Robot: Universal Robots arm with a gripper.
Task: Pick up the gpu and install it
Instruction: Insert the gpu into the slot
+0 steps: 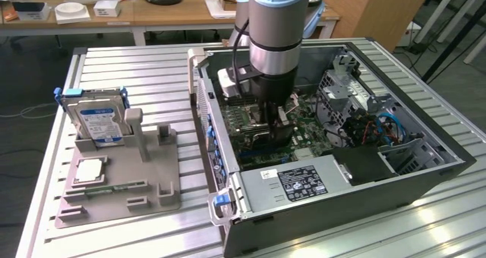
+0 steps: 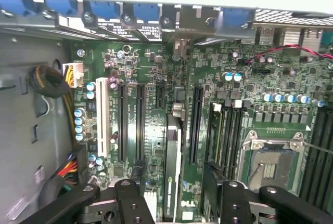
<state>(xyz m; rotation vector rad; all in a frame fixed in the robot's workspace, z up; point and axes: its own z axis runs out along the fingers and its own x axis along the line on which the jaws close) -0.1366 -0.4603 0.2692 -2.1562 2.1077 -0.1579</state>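
The gpu (image 2: 173, 167) is a thin dark card seen edge-on, standing upright on the green motherboard (image 2: 151, 146) between two long black slots, its pale bracket end toward the case's rear wall. My gripper (image 2: 174, 182) straddles it, with one finger (image 2: 138, 178) and the other (image 2: 211, 178) each a clear gap away from the card, so it is open. In the exterior view the gripper (image 1: 275, 134) reaches deep into the open computer case (image 1: 425, 150), low over the board, with the dark gpu (image 1: 281, 137) under it.
The grey fixture tray (image 1: 152, 198) at the exterior view's left holds a silver hard drive (image 1: 97, 121), a processor (image 1: 89, 170) and a green memory stick (image 1: 114, 188). Inside the case are the power supply (image 1: 304, 181), drive cages (image 1: 345, 93), the empty processor socket (image 2: 270, 167) and a cable bundle (image 2: 49, 83).
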